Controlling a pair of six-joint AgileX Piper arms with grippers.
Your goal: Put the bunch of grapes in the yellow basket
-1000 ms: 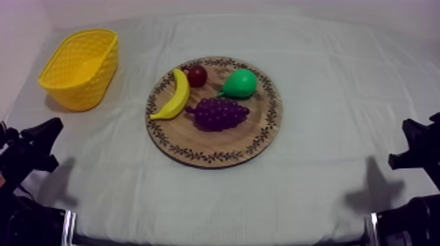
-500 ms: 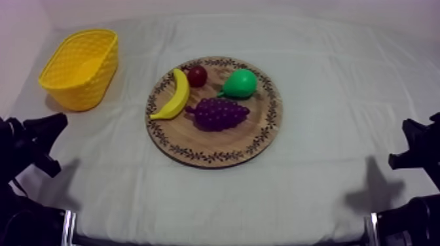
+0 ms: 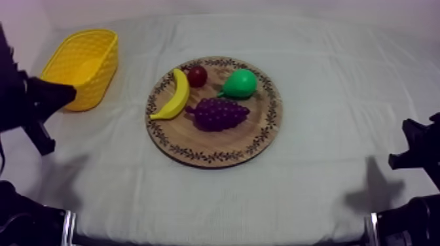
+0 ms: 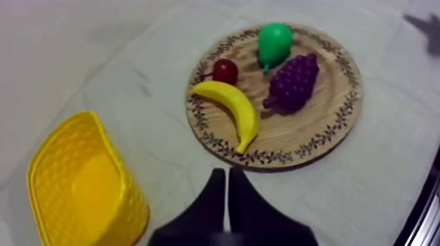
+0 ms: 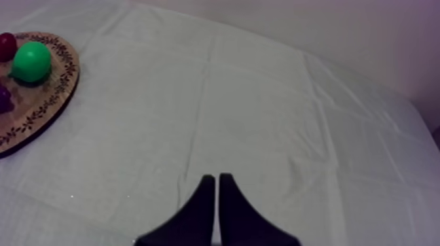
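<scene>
The bunch of grapes [image 3: 218, 114] lies flat on the wooden board [image 3: 216, 142], near the middle and towards the front. In the top view its long axis runs across the table from left to right. Its thin stem end points left at the lower half of the banana [image 3: 173, 95], just beside it, and its rounded bulk faces right. Behind the grapes sit the pear [image 3: 239, 84] and the small red fruit [image 3: 197, 76], the red fruit just beside the banana's upper end. The yellow basket [image 3: 98, 82] stands upright on the cloth [image 3: 327, 98], well apart from the board at the far left, with nothing in it. The left gripper [image 4: 226, 173] has its two fingers pressed together into a narrow wedge and holds nothing. It hangs by the basket's near edge, and in the top view the left arm stands in front of the basket's near side. The left wrist view looks into the basket's hollow and takes in the whole board, where the grapes lie at a slant. The right gripper [image 5: 215, 178] is likewise closed on nothing over bare cloth. Its wrist view catches the board's near edge with the pear, the red fruit and a sliver of the grapes.
</scene>
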